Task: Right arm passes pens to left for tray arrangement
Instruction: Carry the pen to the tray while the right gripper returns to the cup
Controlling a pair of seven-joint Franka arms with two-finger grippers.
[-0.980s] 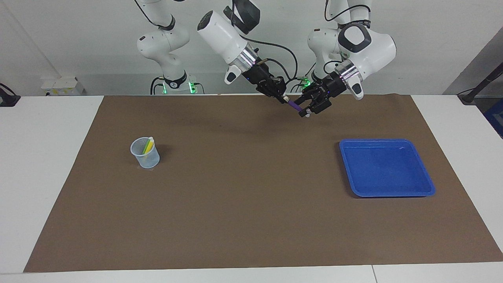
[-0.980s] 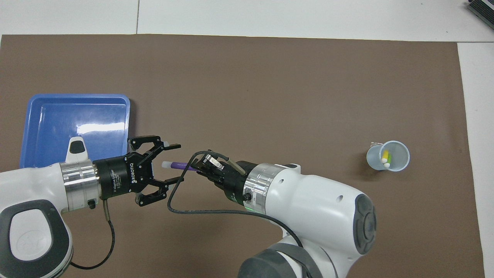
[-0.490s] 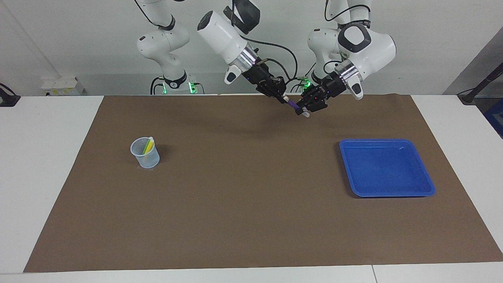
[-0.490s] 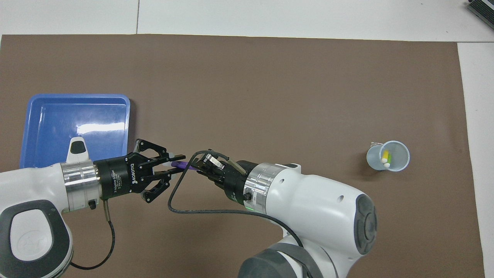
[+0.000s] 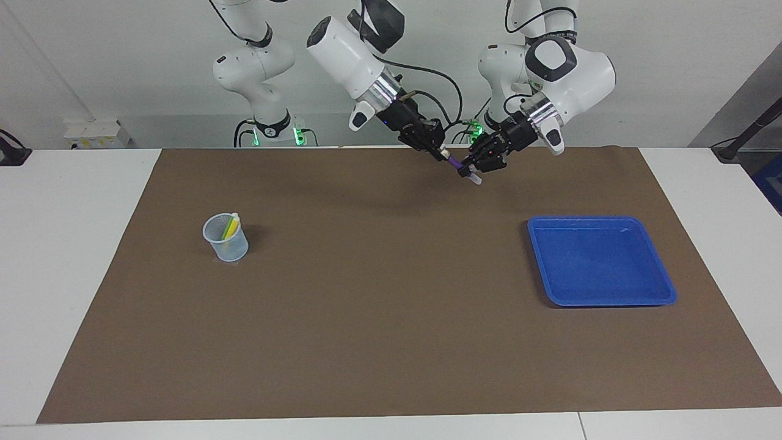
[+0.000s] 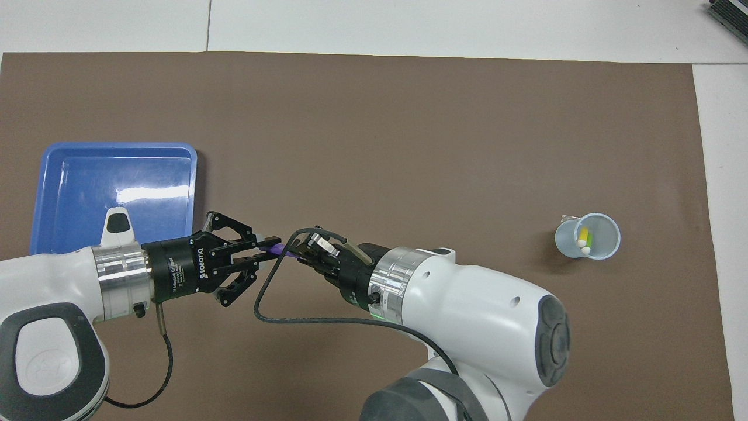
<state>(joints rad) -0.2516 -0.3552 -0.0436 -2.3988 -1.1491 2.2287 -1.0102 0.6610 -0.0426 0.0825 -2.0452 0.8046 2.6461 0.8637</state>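
**Gripping the purple pen from both ends**

You have both pincers clamped on the purple pen (image 5: 457, 167) up in the air over the brown mat (image 5: 391, 342), near the robots' edge of the bench (image 5: 73, 256). Your right pincer (image 5: 441, 154) holds 1 end, your left pincer (image 5: 471, 167) is closed on the pale-tipped end. The blue tray (image 5: 667, 287) lies toward the left arm's end. The yellow pen (image 5: 233, 223) and green pen (image 5: 227, 231) stand in the clear cup (image 5: 227, 247) toward the right arm's end.
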